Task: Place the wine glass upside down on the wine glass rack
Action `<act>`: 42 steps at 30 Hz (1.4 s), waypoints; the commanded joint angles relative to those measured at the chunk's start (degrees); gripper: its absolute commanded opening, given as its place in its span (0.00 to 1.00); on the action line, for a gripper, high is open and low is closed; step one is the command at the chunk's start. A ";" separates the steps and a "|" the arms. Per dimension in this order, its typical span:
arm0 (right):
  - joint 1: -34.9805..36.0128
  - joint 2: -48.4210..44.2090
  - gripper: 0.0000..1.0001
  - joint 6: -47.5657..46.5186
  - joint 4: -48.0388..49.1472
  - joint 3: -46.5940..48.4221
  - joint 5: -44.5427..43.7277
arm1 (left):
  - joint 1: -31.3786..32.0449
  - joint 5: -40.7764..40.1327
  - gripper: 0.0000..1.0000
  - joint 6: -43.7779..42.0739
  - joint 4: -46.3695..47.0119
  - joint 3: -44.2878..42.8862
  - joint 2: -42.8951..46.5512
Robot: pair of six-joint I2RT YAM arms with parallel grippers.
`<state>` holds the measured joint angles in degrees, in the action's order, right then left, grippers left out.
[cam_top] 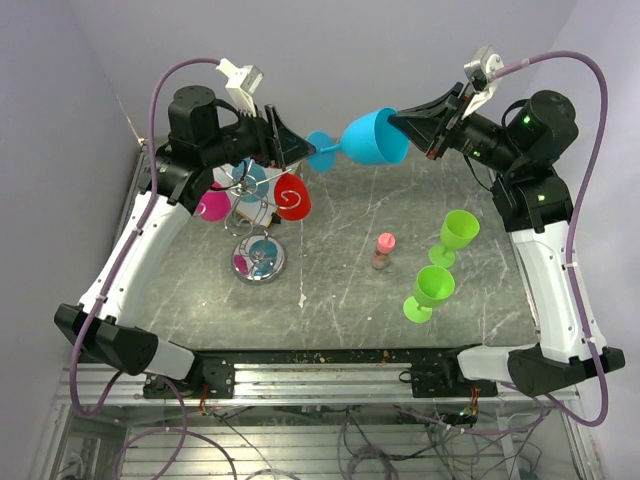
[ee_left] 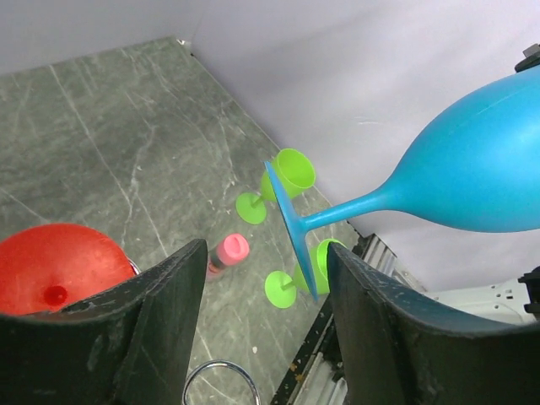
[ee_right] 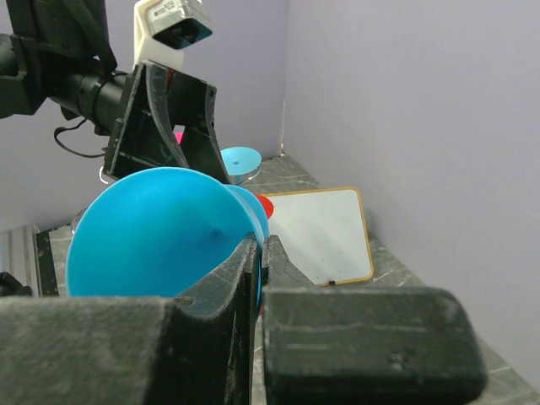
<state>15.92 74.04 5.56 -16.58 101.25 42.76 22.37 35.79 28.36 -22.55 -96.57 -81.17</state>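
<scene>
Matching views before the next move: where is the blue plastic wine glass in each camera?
Top external: blue plastic wine glass upper centre, lying sideways between both arms.
Left wrist: glass at right, foot reaching between the fingers.
Right wrist: glass lower left, bowl filling the foreground.
Shared landmark: the left end effector, visible in all three.

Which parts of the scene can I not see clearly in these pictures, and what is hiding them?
1. Top external: the left arm covers the upper hooks of the wine glass rack.
2. Left wrist: the bottom edge cuts off nearly all of the rack.
3. Right wrist: the bowl of the blue wine glass hides its own stem.
</scene>
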 commanded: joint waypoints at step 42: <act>-1.90 -8.46 0.84 -14.61 -7.95 -3.95 -17.89 | 0.96 -11.47 0.07 -27.15 -15.08 -8.26 8.74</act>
<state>14.37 67.53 -3.79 -22.41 97.43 33.58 23.40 26.37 15.64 -30.30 -99.00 -74.50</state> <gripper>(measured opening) 0.826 0.086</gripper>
